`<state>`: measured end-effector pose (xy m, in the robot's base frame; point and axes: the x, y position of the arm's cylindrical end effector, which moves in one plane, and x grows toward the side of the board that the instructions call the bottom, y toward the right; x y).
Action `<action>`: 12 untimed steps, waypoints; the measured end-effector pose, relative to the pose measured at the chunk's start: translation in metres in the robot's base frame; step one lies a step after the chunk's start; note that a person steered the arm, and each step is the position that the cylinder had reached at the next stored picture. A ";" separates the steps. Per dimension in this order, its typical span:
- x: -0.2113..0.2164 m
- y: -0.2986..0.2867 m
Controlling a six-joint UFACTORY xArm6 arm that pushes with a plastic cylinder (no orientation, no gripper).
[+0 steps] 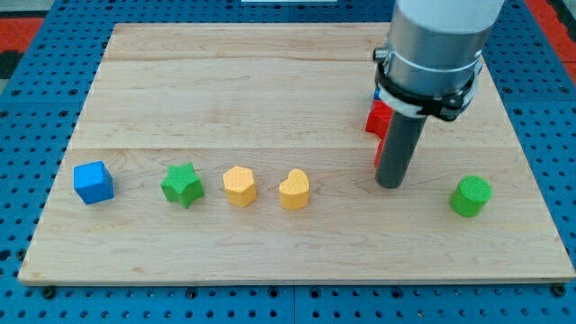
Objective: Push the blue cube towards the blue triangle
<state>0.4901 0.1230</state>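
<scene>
One dark rod, ending in my tip (391,184), stands on the wooden board (270,81) right of centre; it carries no fingers, so there is nothing to open, close or hold. Just behind the rod sit red blocks (378,117), partly hidden, with a sliver of blue that may be the blue triangle, though this cannot be confirmed. A green cylinder (471,195) lies near, toward the view's right. Leftward runs a row: yellow heart (294,189), yellow hexagon (239,186), green star (183,184), and the blue cube (94,182), well apart from my tip near the board's left edge. Open board above the row offers the clearer path, judged from this layout.
</scene>
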 end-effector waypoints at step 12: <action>-0.055 -0.376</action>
<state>0.4349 -0.2532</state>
